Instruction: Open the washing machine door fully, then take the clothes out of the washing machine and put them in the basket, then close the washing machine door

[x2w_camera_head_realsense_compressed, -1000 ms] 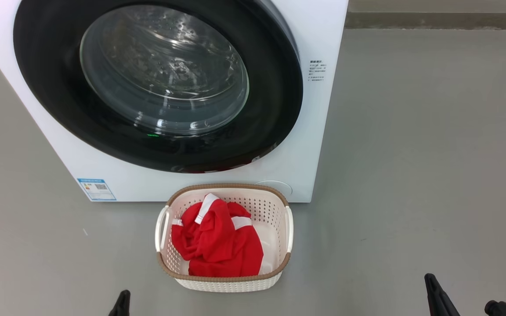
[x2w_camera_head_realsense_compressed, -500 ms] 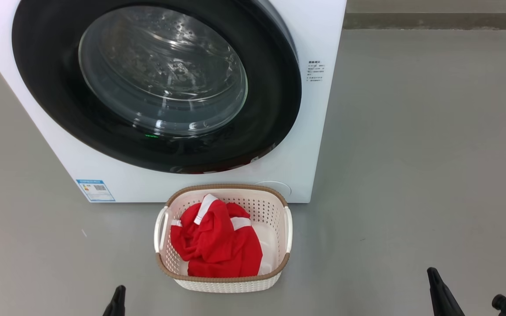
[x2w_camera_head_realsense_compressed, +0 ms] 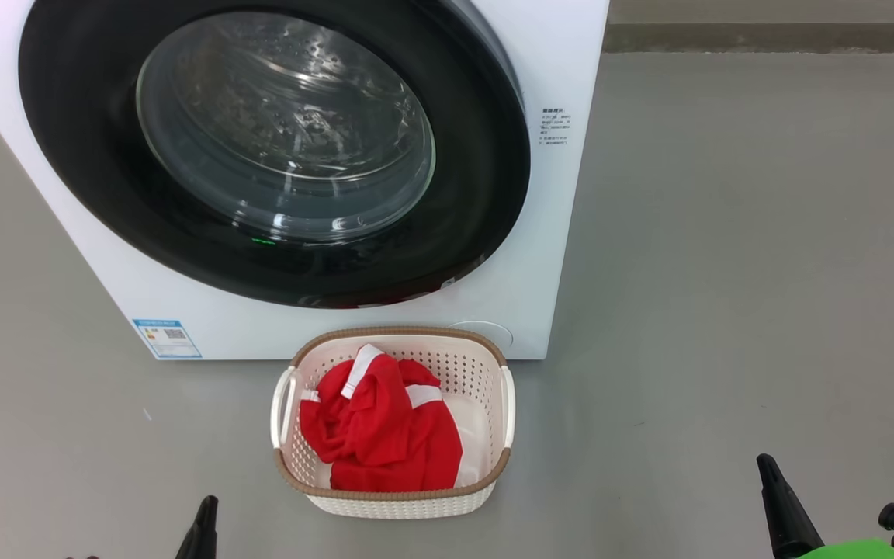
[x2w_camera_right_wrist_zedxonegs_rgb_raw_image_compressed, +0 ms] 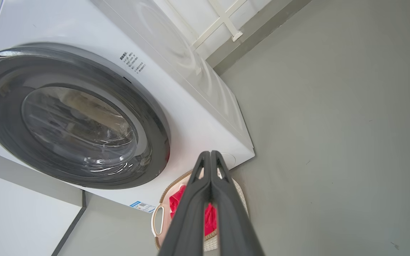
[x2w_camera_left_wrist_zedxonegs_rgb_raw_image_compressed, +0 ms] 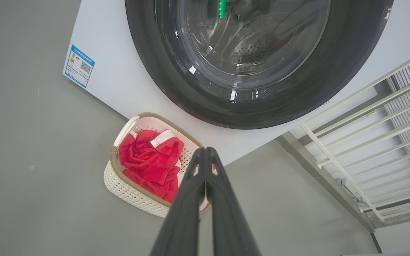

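Grey floor [x2w_camera_head_realsense_compressed: 726, 272] before me. Standing directly on it are the washing machine [x2w_camera_head_realsense_compressed: 544, 225], toward the floor's far edge, and the basket [x2w_camera_head_realsense_compressed: 393, 503], just before the machine's front.

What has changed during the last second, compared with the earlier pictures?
The right gripper rose a little up the head view; the left gripper barely shifted. Both stay shut and empty. The round black-rimmed glass door of the big white washing machine stays closed; the bright red clothes stay in the cream perforated basket.
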Robot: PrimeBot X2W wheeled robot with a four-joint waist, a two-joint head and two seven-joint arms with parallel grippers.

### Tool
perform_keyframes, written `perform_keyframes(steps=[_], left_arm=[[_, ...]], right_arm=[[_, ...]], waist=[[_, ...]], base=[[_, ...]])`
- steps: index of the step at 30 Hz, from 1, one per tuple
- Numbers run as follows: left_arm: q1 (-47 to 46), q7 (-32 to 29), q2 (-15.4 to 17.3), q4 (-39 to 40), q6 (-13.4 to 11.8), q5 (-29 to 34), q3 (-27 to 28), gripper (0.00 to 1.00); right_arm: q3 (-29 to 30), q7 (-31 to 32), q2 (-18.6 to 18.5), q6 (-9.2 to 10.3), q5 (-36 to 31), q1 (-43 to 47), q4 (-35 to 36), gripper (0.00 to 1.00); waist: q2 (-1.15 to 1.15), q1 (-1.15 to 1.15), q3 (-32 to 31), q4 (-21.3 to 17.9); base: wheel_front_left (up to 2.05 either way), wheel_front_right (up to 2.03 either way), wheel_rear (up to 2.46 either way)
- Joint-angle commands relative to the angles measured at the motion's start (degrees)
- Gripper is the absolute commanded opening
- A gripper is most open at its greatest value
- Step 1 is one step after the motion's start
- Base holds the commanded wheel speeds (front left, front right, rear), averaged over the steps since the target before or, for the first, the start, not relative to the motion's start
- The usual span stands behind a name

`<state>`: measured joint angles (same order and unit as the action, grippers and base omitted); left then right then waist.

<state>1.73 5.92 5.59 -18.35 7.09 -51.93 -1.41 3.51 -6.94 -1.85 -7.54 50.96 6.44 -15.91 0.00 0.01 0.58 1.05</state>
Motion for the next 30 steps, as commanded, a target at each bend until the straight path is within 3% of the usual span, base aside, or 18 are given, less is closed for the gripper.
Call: perform_keyframes(steps=[1,30], left_arm=[[-2.72,-0.49,0.37,1.76,0.17,-1.58,1.49,0.0],[-4.78,-5.22,-0.84,2.78,0.26,-16.89,4.06,0.0]], right_arm=[[-0.14,0.48,-0.99,0.02,2.21,-2.59,1.48,0.0],[0.48,5.11,-1.46,0.04,18.18,-6.51,1.68,0.0]], waist=[[0.0,0.0,-0.01,-0.02],[0.0,-0.01,-0.16,-0.43]], base=[[0.0,0.0,0.0],[0.0,0.0,0.0]])
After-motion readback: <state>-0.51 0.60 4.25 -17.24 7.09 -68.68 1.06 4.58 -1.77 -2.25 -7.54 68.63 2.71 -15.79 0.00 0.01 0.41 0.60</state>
